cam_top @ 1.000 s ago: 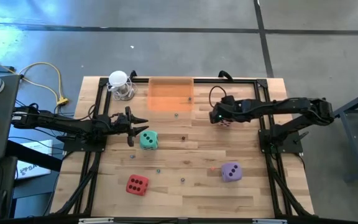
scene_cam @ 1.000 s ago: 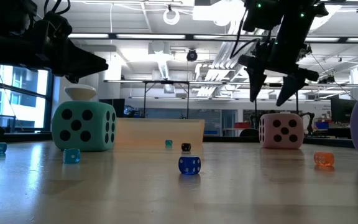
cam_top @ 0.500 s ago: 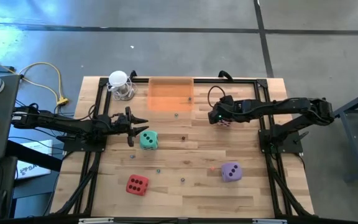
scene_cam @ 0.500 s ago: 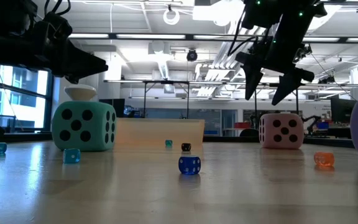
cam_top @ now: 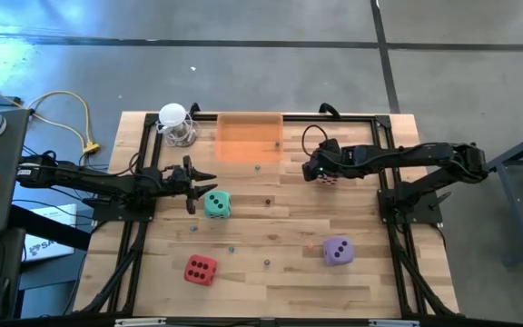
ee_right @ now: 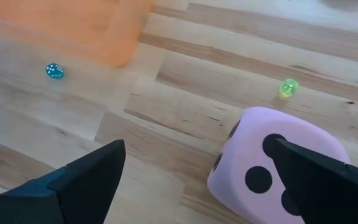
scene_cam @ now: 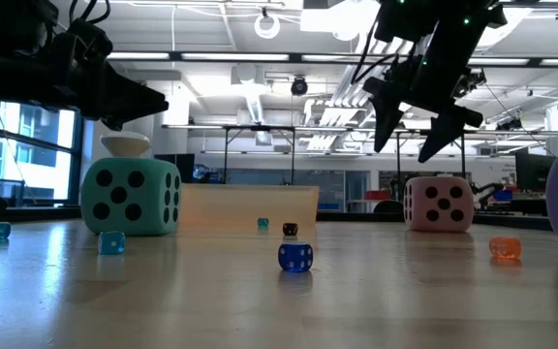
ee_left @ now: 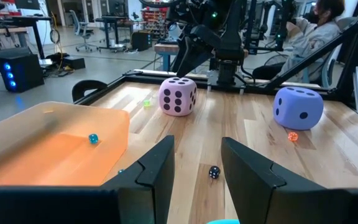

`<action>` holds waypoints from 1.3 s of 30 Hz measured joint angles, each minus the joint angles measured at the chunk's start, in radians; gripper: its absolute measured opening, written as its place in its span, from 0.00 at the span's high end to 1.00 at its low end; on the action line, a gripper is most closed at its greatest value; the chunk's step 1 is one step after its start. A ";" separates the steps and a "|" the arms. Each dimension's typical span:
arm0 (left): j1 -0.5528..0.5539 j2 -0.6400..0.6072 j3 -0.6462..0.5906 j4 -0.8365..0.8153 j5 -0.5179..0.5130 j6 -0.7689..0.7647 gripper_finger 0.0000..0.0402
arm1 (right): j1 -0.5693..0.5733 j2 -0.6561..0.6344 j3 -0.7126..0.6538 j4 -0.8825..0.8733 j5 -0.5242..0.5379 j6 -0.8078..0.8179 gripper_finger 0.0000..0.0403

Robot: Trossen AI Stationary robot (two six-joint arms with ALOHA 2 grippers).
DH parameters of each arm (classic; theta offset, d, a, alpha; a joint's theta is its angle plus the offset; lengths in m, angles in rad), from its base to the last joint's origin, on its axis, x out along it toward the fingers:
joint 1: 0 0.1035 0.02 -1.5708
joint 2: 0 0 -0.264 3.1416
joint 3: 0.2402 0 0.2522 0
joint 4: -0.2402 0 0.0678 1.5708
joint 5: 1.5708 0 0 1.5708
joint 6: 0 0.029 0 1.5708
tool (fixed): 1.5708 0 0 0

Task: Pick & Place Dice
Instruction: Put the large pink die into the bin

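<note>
Across your desk (cam_top: 271,272), the high view hides what the low view shows: your right claw (scene_cam: 410,131) hangs wide open, empty, above the pink die (scene_cam: 439,204), far right.

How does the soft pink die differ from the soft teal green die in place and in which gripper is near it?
The pink die sits near the orange tray's right side, under the open right gripper; the teal green die sits left of centre, beside the left gripper. Both rest on the table, unheld.

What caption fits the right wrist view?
Right gripper open above the pink die, orange tray beyond.
</note>
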 joint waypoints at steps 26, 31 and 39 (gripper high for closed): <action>0.000 0.000 0.000 -0.004 0.000 0.001 0.68 | 0.020 -0.014 0.000 -0.204 0.046 0.156 0.02; 0.000 0.000 0.000 -0.005 0.000 0.003 0.68 | 0.020 -0.009 0.000 -0.240 0.065 0.241 0.02; 0.000 0.000 0.000 -0.005 0.000 0.002 0.68 | 0.020 -0.001 0.000 -0.234 0.097 0.270 0.02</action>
